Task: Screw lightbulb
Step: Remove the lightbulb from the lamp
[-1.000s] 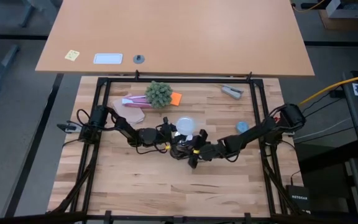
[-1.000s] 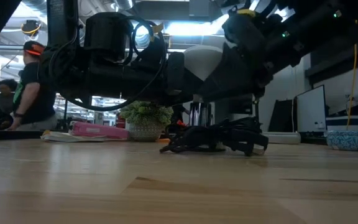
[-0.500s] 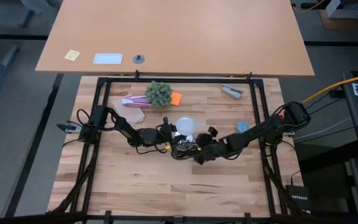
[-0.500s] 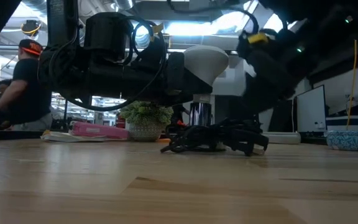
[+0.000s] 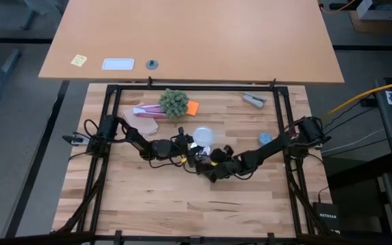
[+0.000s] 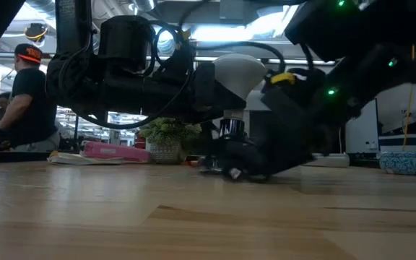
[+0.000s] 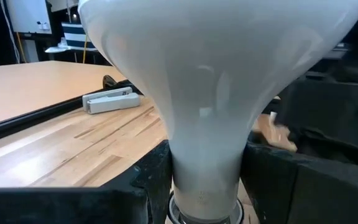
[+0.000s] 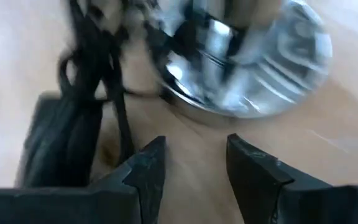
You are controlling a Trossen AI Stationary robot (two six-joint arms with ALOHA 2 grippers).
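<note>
The lightbulb point(image 6: 238, 71), frosted white, stands upright with its dome up and its grey screw base point(image 6: 230, 128) down, a little above the table's middle. My left gripper point(image 7: 207, 180) is shut on it, also seen from above point(image 5: 190, 145). The silver socket disc point(image 8: 247, 59) lies on the table with its black cord point(image 8: 95, 81) bunched beside it. My right gripper point(image 8: 191, 168) is open, slanting down just short of the disc, with only bare wood between its fingers. In the low view my right gripper point(image 6: 248, 167) hides the disc. My left gripper pinches the lightbulb's narrow neck point(image 7: 204, 155), just above the screw base, between its two fingers point(image 7: 151, 180). The fingers come level from the table's left side. The lightbulb stands upright in the hold, dome up; whether its base touches the socket disc, I cannot tell.
At the far side stand a potted plant point(image 5: 173, 102), a pink box point(image 5: 143, 110), an orange scrap point(image 5: 193, 107) and a grey stapler point(image 5: 254, 100). A blue bowl point(image 5: 265, 138) sits at the right. A person point(image 6: 27, 94) is in the room beyond. The near half shows bare wood.
My right gripper has sunk from about the bulb's height down to the table, tipping its fingers downward and rolling, and now stands low beside the socket disc and cord. Its fingers have stayed apart. The bulb has kept still.
</note>
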